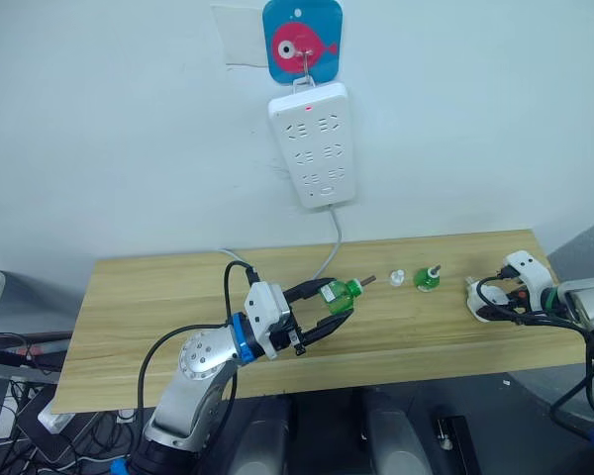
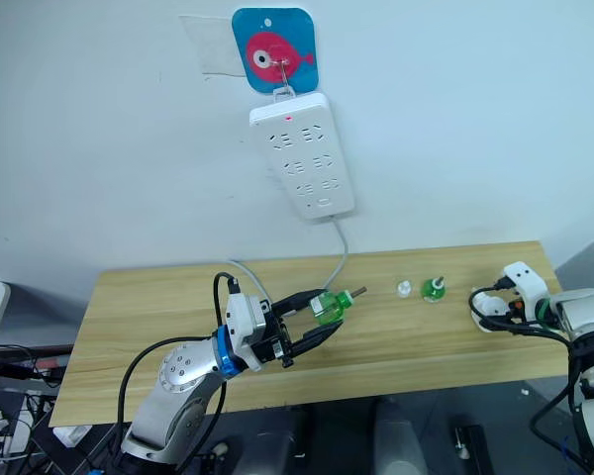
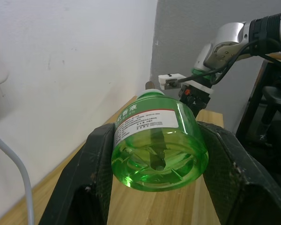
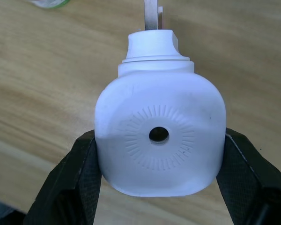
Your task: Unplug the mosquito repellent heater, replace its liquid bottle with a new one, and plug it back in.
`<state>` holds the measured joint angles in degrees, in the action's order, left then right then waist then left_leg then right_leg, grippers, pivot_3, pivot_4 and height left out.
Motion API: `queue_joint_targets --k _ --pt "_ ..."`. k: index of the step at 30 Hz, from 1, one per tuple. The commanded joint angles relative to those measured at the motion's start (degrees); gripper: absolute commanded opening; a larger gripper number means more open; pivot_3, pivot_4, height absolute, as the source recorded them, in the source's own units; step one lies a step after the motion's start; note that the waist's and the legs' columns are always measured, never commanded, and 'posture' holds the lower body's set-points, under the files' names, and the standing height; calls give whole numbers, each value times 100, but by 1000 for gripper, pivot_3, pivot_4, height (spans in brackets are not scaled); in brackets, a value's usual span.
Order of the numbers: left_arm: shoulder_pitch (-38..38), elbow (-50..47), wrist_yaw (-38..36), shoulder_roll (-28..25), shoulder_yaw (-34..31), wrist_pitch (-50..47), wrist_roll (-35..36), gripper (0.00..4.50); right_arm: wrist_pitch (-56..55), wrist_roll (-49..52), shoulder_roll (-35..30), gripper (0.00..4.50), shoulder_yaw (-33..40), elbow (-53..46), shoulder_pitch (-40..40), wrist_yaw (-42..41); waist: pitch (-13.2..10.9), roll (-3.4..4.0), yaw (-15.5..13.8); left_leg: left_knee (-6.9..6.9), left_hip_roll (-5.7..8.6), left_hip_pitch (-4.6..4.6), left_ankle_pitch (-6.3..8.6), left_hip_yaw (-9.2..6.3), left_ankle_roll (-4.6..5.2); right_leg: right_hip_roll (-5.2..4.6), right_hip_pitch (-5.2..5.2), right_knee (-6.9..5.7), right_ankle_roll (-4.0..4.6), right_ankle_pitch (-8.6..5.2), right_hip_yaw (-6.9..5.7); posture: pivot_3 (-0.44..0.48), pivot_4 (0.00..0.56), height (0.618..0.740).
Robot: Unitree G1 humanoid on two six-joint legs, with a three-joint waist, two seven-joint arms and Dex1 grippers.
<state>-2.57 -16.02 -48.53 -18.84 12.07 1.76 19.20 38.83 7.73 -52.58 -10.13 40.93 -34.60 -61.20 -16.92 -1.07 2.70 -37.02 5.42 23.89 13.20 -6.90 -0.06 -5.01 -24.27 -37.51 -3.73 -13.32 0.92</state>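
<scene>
A: What did the head views show?

B: A wooden bench (image 1: 178,297) stood against a white wall. A white power strip (image 1: 314,143) hung on the wall from a hook on a blue card with a pink fish (image 1: 302,42), its cable running down to the bench. The left end effector (image 1: 329,310) was held well above the bench near the middle, its two black fingers pinching a green liquid bottle (image 1: 343,294) lying sideways, wick pointing toward the right. Further right on the bench stood a small clear cap (image 1: 397,277) and just beside it a second green bottle (image 1: 428,279). At the bench's right end the right end effector (image 1: 480,300) gripped the mosquito repellent heater (image 1: 478,299).

A: And the left wrist view?

B: The green bottle's base faced the camera, clamped between both fingers (image 3: 91,173), its label on top. The right arm's end effector showed beyond it at the far end of the bench.

A: The right wrist view?

B: The white heater (image 4: 159,138) sat squeezed between the two fingers, round vent facing the camera, metal plug prongs (image 4: 151,14) pointing away over the wood.
</scene>
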Motion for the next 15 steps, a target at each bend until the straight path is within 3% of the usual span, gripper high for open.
queue_joint_targets --k 1,5,8,10,15 --pt "70 -280 -295 -122 14 91 267 2251 1341 747 -729 2942 207 -951 65 -1391 -7 12 6 1 0 0 0 0 0 -1 0 2 0 0 0 -70 330 740" --pt "139 -364 -691 -325 21 315 370 2251 2779 1742 -1379 2942 309 -1884 326 -2416 -11 21 15 7 -8 2 2 -9 3 1 3 19 3 -2 -8 -79 327 740" --pt "74 -242 -1049 -433 53 857 256 2251 4894 3047 -1407 2942 760 -2571 198 -2616 -11 21 34 7 -11 6 3 -7 4 1 6 38 4 -1 -7 -74 329 740" --pt "53 -205 -1131 -441 64 1034 228 2251 5332 3625 -1384 2942 948 -2857 248 -2466 -11 21 18 5 -10 12 5 -7 7 -3 7 44 4 0 -2 -72 328 740" --pt "-7 -357 -1051 -398 77 993 263 2251 5367 6480 -1391 2942 962 -3298 516 -1072 -13 19 -83 5 -8 31 8 -18 12 -7 3 59 2 0 -5 -66 330 740"
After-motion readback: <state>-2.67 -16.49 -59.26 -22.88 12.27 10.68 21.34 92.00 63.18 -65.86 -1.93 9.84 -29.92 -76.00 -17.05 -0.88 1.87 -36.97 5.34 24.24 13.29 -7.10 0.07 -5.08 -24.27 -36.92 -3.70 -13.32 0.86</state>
